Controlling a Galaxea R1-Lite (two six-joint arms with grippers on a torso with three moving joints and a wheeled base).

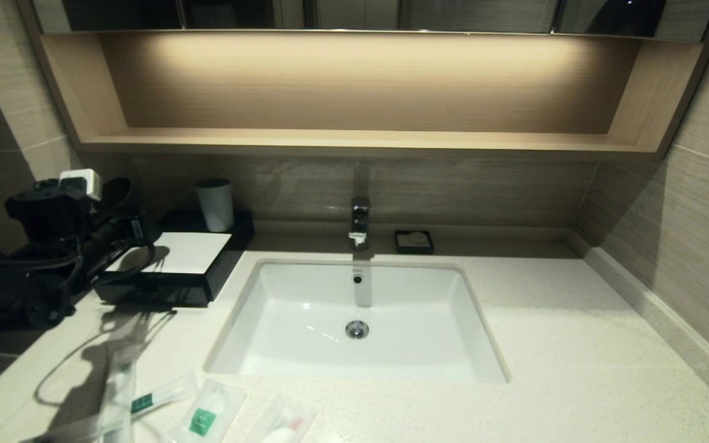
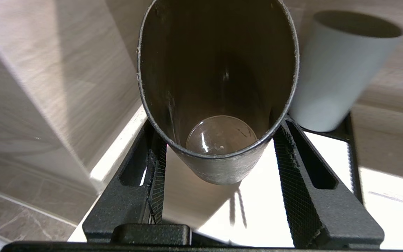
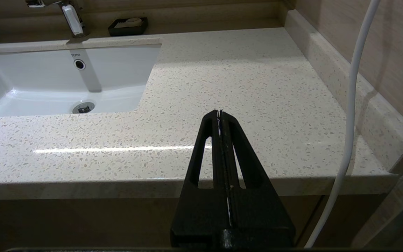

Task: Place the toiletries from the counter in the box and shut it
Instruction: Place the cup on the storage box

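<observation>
- Left gripper point(image 2: 219, 164) sits over the box point(image 1: 170, 271), at the far-left corner of the counter point(image 1: 576, 344), left of the sink point(image 1: 357, 320).
- Its fingers point(image 2: 303, 182) bracket the black tumbler point(image 2: 219, 87) on both sides; pads look pressed to the wall, tumbler tilted, mouth toward the wrist camera.
- White tumbler point(image 1: 215, 204) stands just beside it, at the box's back edge.
- Box: white top panel showing, drawer front toward the counter's near edge; cannot tell if fully shut.
- Toiletries point(image 1: 207, 415) lie loose on the counter, near-left of the sink: toothbrush packs point(image 1: 145, 400), green-label sachet, a packet with pink mark point(image 1: 284, 424).
- Right gripper point(image 3: 220, 115) hangs off the counter's near edge, right of the sink, fingers pressed together, holding nothing.
- Small black dish point(image 1: 413, 241) sits right of the faucet point(image 1: 359, 223).
</observation>
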